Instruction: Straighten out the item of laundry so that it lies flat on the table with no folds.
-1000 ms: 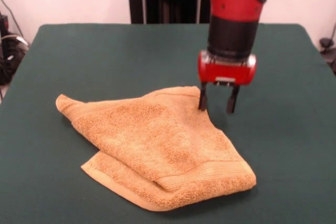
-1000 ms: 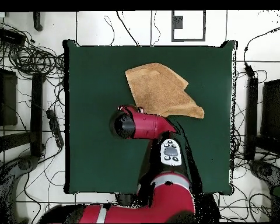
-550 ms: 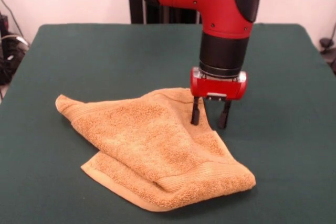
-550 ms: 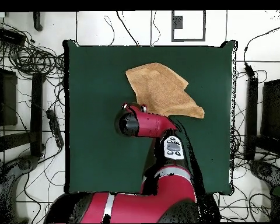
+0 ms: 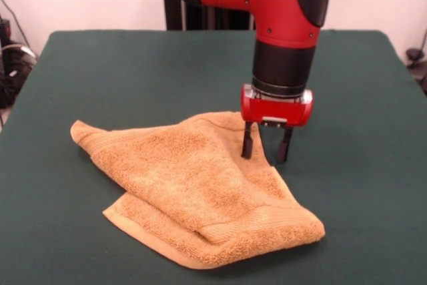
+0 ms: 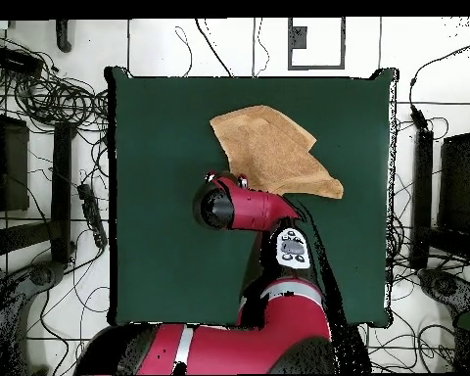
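The towel (image 5: 200, 191) lies folded on the surface (image 5: 100, 71), green cloth bare on every side. The end effector (image 5: 265, 150), fingers apart, straddles the towel's right edge.

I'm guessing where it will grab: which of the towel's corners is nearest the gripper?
The far corner, farthest from the camera in the front view: the open gripper straddles the towel's edge just below it. The other corners lie well away.
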`<act>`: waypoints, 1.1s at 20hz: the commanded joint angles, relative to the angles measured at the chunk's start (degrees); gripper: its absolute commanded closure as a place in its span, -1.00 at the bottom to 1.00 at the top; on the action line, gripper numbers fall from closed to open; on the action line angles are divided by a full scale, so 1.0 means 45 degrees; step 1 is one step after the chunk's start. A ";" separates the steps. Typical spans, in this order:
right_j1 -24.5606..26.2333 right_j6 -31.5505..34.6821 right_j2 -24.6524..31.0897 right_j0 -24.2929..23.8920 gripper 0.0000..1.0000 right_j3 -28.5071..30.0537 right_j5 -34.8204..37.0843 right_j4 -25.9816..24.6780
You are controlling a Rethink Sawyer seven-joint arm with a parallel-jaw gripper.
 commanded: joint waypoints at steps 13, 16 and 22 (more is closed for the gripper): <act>-0.6254 0.1254 0.1315 -0.0912 -1.00 0.4531 0.4776 0.0873; -0.5680 0.0691 0.1790 -0.1504 -1.00 0.4676 0.4313 0.0477; -0.4706 0.0872 0.2450 -0.2048 -1.00 0.5349 0.2649 0.0067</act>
